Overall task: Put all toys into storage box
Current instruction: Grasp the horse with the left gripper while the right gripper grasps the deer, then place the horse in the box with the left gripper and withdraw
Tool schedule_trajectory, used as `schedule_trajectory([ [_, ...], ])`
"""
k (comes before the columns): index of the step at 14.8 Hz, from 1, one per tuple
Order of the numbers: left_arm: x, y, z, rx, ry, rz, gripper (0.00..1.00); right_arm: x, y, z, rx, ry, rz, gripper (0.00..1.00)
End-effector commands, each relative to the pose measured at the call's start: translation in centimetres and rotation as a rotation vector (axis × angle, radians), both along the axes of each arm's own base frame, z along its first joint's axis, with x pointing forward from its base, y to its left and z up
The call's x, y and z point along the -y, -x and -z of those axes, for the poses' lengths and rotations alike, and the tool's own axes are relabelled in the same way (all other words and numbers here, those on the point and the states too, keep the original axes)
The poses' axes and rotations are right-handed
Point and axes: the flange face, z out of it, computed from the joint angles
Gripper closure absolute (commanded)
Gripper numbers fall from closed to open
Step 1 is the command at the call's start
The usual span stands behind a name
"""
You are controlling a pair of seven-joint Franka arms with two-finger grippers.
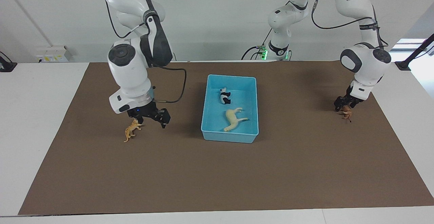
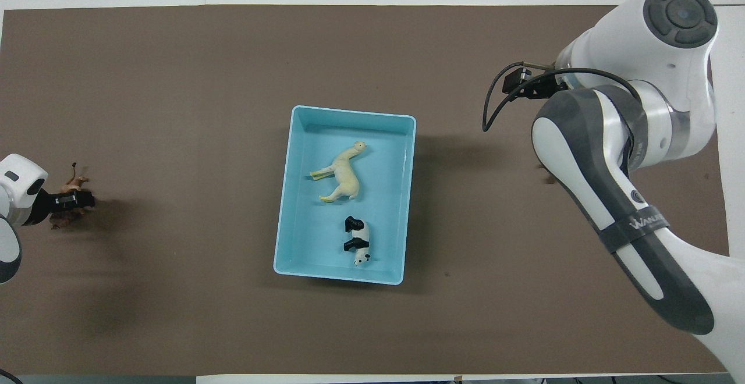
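The light blue storage box (image 1: 227, 136) stands mid-table, also in the overhead view (image 2: 314, 238). In it lie the cream horse (image 1: 234, 119) (image 2: 344, 176) and the panda (image 1: 224, 96) (image 2: 358, 241). The orange tiger (image 1: 131, 129) lies on the mat toward the right arm's end. My right gripper (image 1: 150, 120) is open and high above the mat, near the tiger. The overhead view hides the tiger under the arm. The brown lion (image 1: 346, 112) (image 2: 74, 184) is at the left arm's end. My left gripper (image 1: 345, 103) (image 2: 71, 201) is down right at it.
A brown mat (image 1: 217, 176) covers most of the white table (image 1: 34, 115). The right arm (image 2: 611, 157) spans the overhead view over its end of the mat.
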Motion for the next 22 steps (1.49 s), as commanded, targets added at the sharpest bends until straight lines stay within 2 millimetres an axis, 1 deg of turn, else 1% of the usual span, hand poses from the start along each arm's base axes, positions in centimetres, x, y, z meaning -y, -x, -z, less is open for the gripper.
schedule_trajectory([
  [1,0.2,-0.3,-0.3,-0.017,0.003,-0.019,1.00,2.6,1.9,1.4,-0.036,-0.006,0.039,0.00],
  [2,0.6,-1.4,-1.5,-0.024,0.013,-0.018,1.00,3.2,2.7,2.5,-0.046,-0.005,0.056,0.00],
  [3,1.4,-2.9,-3.7,-0.049,0.048,-0.041,1.00,5.5,3.2,3.3,-0.050,-0.006,0.119,0.00],
  [4,3.1,-4.8,-6.4,-0.073,0.104,-0.091,1.00,7.1,3.8,3.9,-0.063,-0.005,0.176,0.00],
  [5,6.2,-6.4,-9.1,-0.101,0.144,-0.154,1.00,7.7,4.5,4.6,-0.078,-0.003,0.196,0.00],
  [6,10.3,-7.6,-11.1,-0.114,0.150,-0.210,1.00,7.8,5.2,5.3,-0.089,-0.001,0.202,0.00],
  [7,15.4,-8.6,-12.7,-0.113,0.153,-0.261,1.00,8.9,5.6,5.8,-0.074,-0.003,0.220,0.00],
  [8,20.8,-8.9,-13.7,-0.106,0.155,-0.324,1.00,10.5,6.0,6.7,-0.060,-0.006,0.247,0.00],
  [9,25.7,-8.6,-14.2,-0.102,0.155,-0.395,1.00,11.3,6.2,7.0,-0.057,-0.007,0.261,0.00],
  [11,33.6,-7.4,-15.0,-0.085,0.164,-0.468,1.00,11.4,6.4,8.0,-0.075,-0.006,0.299,0.01],
  [12,36.5,-6.8,-15.3,-0.073,0.175,-0.477,1.00,11.3,6.4,8.3,-0.074,-0.007,0.339,0.01],
  [13,39.2,-6.0,-15.3,-0.072,0.181,-0.487,1.00,11.0,6.4,8.3,-0.071,-0.008,0.343,0.01],
  [14,41.5,-5.4,-15.4,-0.061,0.199,-0.510,1.00,10.7,6.3,8.3,-0.071,-0.008,0.350,0.01],
  [15,44.1,-4.7,-15.6,-0.034,0.226,-0.534,1.00,10.7,6.1,8.7,-0.069,-0.009,0.365,0.01],
  [16,46.0,-4.0,-15.5,-0.025,0.239,-0.534,1.00,10.7,6.1,9.2,-0.066,-0.010,0.363,0.01],
  [18,49.0,-2.7,-15.1,-0.014,0.255,-0.513,1.00,10.7,6.4,10.3,-0.076,-0.009,0.362,0.01],
  [19,50.1,-2.1,-13.9,-0.010,0.265,-0.519,1.00,10.7,6.5,10.6,-0.073,-0.010,0.365,0.01],
  [20,50.7,-1.7,-13.0,-0.004,0.270,-0.521,1.00,10.7,6.8,11.1,-0.064,-0.011,0.362,0.01],
  [21,50.8,-1.5,-12.8,0.001,0.274,-0.518,0.78,10.7,7.1,11.6,-0.056,-0.012,0.361,0.01],
  [22,50.9,-1.5,-12.8,0.001,0.275,-0.518,0.25,10.7,7.1,11.7,-0.047,-0.014,0.361,0.01],
])
